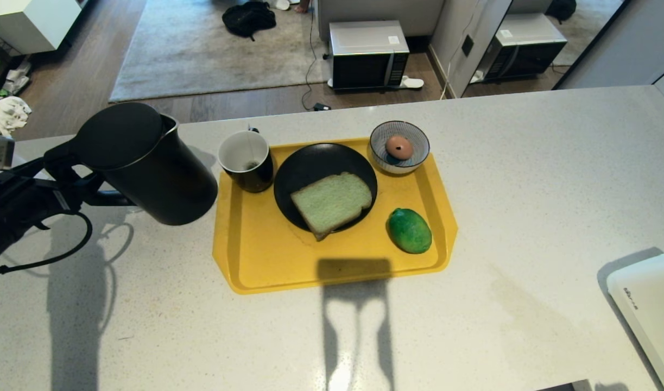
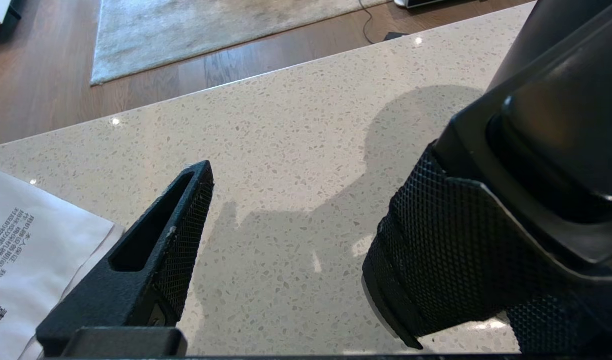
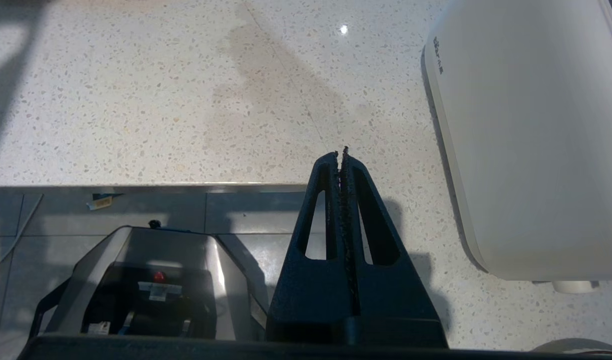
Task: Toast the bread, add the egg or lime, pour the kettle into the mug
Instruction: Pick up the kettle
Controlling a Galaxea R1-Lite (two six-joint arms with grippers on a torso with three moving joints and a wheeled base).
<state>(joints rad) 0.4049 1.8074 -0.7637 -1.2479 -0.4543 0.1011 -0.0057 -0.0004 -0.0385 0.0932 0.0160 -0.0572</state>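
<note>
Paper [image 2: 30, 250] beside kettle [image 2: 561, 125] bears unreadable print.

Speckled countertop [image 1: 527, 179] bearing yellow tray [image 1: 255, 260], kettle [image 1: 147, 163], white appliance [image 1: 649, 304].

A black kettle [image 1: 147, 163] stands on the speckled table [image 1: 527, 190] left of a yellow tray [image 1: 266, 255] holding a mug [image 1: 246, 161], bread [image 1: 332, 202] on a black plate [image 1: 310, 163], a lime [image 1: 409, 230] and an egg [image 1: 399, 146] in a striped bowl [image 1: 413, 157].
</note>
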